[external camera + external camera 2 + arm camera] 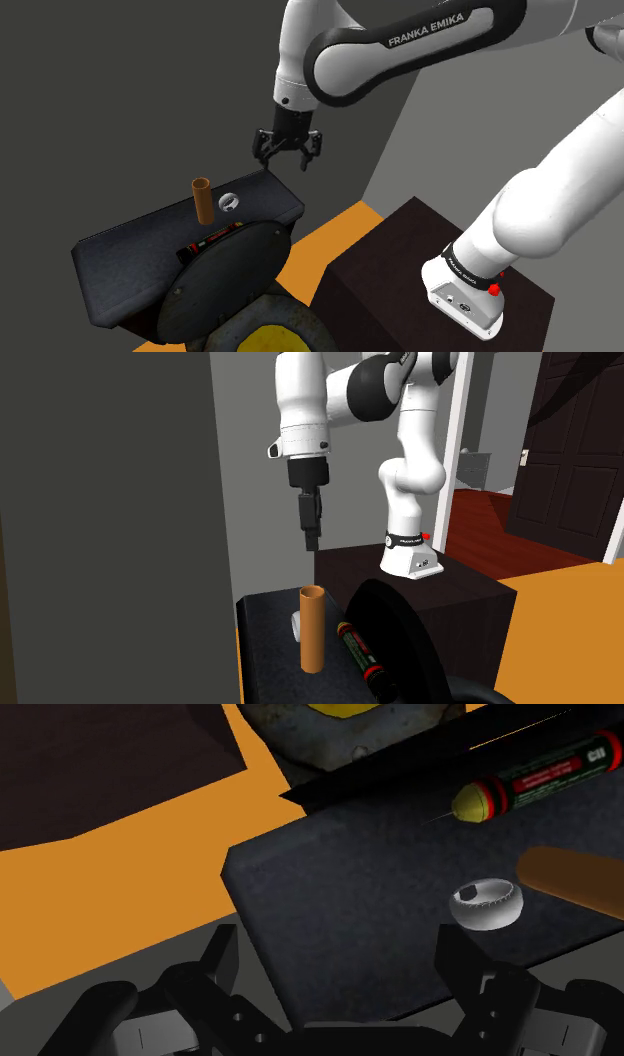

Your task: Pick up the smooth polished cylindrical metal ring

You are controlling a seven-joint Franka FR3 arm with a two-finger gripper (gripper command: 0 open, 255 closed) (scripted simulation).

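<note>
Arm: the white arm reaches from its stand (400, 270) out over a dark table (120, 250), the wrist bent so the hand points straight down.
Gripper: the black gripper (287, 148) hangs in the air above the table's far edge, well clear of the surface. Its two fingers (222, 954) are spread apart with nothing between them.
Ring, position: the pale grey ring (229, 202) lies on the tabletop near its far edge, just beside an upright brown tube (202, 200).
Ring, axis: it stands on its curved side, with its short axis horizontal and its opening facing sideways.
Ring relative to gripper: in the shoulder view it sits below the gripper and to its left. In the wrist view the ring (487, 903) lies just past one fingertip, outside the gap between the fingers, and apart from them.
Neighbours: a red, green and black stick (540, 782) lies beyond the ring, beside a dark round disc (225, 280).
</note>
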